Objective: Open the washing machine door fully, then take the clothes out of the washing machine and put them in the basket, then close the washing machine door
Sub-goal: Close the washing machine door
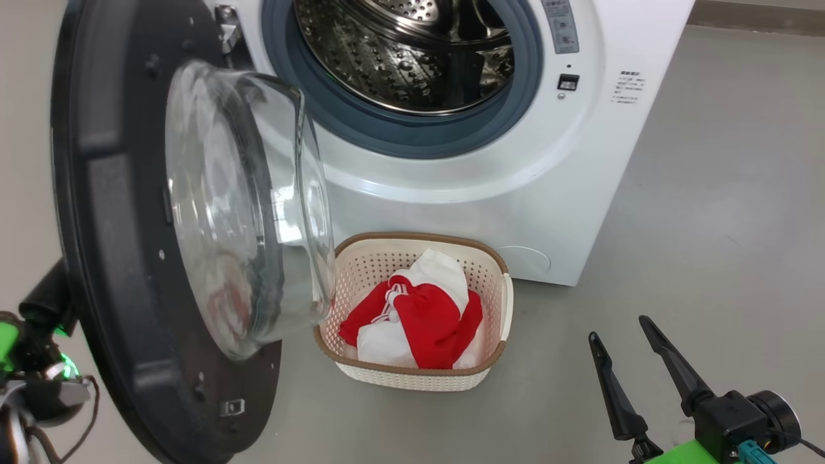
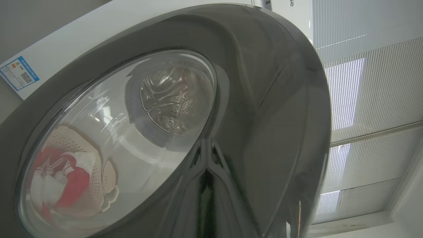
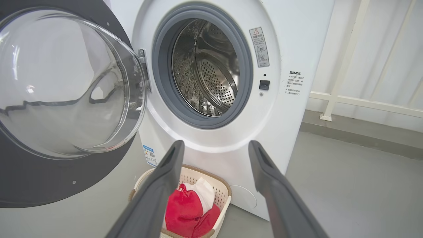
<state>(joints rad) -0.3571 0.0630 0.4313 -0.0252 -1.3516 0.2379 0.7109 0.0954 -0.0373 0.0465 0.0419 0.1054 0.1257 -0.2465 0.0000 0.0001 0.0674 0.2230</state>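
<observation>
Low at the right of the head view, my right claw (image 1: 619, 327) hangs spread wide above the grey floor (image 1: 709, 225), gripping nothing, well apart from the basket (image 1: 412, 237). That basket sits on the floor just before the washing machine (image 1: 580, 161), with the red and white clothes (image 1: 425, 316) bundled inside it. The door (image 1: 109, 225) stands swung open, its glass bowl jutting over the basket's left end. My left claw (image 2: 207, 205) is close against the door's glossy outer face, its fingers pressed together.
</observation>
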